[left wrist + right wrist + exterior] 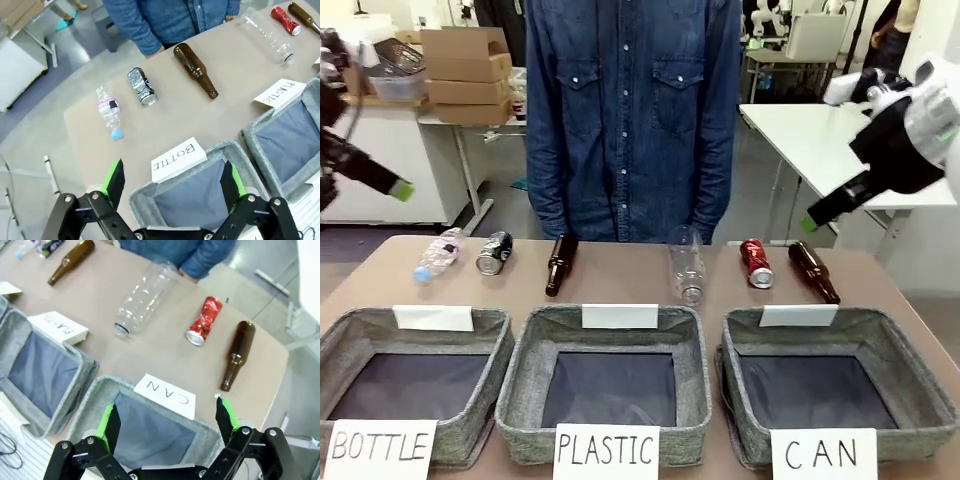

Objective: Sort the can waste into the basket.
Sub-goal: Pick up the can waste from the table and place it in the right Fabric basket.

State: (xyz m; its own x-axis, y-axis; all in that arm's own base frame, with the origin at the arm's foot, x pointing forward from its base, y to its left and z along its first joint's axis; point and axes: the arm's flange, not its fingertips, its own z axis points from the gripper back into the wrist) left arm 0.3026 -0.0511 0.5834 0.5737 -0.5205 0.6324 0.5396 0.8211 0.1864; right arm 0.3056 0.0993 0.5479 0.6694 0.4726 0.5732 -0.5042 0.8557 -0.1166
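The black can lies at the table's far left, and the red dented can lies at the far right beside a brown bottle. Front right stands the grey basket with the "CAN" card. My left gripper hangs high off the table's left end, open, over the "BOTTLE" basket's corner. From the left wrist, its gripper holds nothing and the black can lies well ahead. My right gripper hovers open above the far right. From the right wrist, its gripper is over the basket, the red can beyond.
Baskets marked "BOTTLE" and "PLASTIC" fill the front left and middle. Two brown bottles and two clear plastic bottles lie in the far row. A person in a denim shirt stands behind the table.
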